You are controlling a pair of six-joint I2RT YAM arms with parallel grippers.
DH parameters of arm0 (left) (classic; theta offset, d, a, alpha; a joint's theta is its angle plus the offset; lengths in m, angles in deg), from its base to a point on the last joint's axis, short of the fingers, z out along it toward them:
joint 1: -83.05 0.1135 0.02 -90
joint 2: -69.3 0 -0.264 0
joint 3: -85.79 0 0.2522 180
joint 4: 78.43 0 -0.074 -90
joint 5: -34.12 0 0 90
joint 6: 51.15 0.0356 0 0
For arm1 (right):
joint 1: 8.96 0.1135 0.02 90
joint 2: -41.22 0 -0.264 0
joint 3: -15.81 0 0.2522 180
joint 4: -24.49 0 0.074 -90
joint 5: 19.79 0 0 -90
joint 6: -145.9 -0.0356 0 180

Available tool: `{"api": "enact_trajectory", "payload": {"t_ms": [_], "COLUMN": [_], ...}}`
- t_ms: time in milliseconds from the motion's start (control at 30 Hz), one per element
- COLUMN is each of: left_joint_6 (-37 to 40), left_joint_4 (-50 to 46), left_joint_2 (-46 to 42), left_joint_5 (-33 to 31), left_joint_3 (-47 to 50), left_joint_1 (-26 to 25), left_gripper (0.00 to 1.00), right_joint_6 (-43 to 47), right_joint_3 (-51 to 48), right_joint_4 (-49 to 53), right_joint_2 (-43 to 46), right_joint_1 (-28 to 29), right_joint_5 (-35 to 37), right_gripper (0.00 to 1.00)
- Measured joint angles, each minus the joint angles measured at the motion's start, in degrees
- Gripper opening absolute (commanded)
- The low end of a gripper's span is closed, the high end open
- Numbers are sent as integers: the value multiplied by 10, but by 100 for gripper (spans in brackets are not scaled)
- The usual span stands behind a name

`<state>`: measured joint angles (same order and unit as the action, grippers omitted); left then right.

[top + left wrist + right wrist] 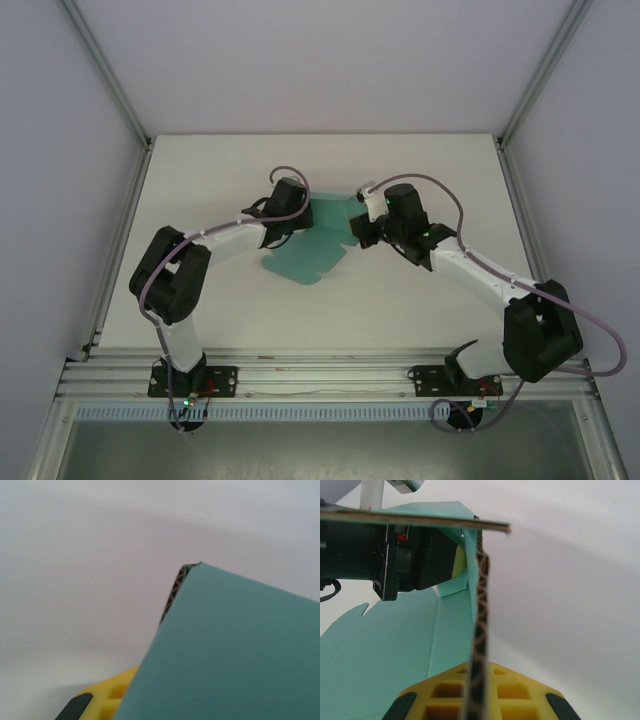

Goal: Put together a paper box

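**Early fold stage.** The paper box (312, 258) lay at the middle of the table (200, 170), mostly flat, with one wall and some flaps raised. My left gripper (290, 232) was pinched on one of its panels and my right gripper (479, 682) was clamped on an upright edge. I judged most walls still unfolded and nothing locked.

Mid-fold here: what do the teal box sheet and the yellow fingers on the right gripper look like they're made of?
The paper box: corrugated cardboard with a matte teal face; wavy brown fluting shows along its cut edge. The fingers: probably moulded yellow plastic, going by the ribbed cut-outs.
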<state>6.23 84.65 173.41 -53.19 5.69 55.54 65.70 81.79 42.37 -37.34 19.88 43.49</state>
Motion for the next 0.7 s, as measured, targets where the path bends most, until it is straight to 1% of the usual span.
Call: {"api": "enact_trajectory", "payload": {"t_ms": [200, 233, 333, 400, 467, 533, 700], "left_joint_6": [-1, 1, 5, 12, 26, 43, 76], "left_joint_4": [-5, -5, -5, -2, 21, 51, 114], "left_joint_2": [-1, -3, -5, -10, -23, -38, -80], "left_joint_5": [-6, -6, -10, -12, -10, 3, 60], "left_joint_3": [-3, -3, -3, 0, 21, 48, 118], "left_joint_1": [-1, -1, -1, -1, 1, 9, 36], "left_gripper": [7, 10, 14, 20, 33, 43, 52], "right_joint_6": [-4, -6, -9, -11, -13, -16, -21], "right_joint_3": [-2, -2, -2, -2, -2, -2, -2], "right_joint_4": [-7, -7, -8, -8, -7, -5, 2], "right_joint_2": [0, 0, 1, 5, 10, 16, 23], "right_joint_1": [1, 1, 1, 3, 5, 8, 9], "right_joint_5": [0, 0, -3, -6, -12, -19, -36], "right_gripper": [0, 0, 0, 0, 0, 0, 0]}}
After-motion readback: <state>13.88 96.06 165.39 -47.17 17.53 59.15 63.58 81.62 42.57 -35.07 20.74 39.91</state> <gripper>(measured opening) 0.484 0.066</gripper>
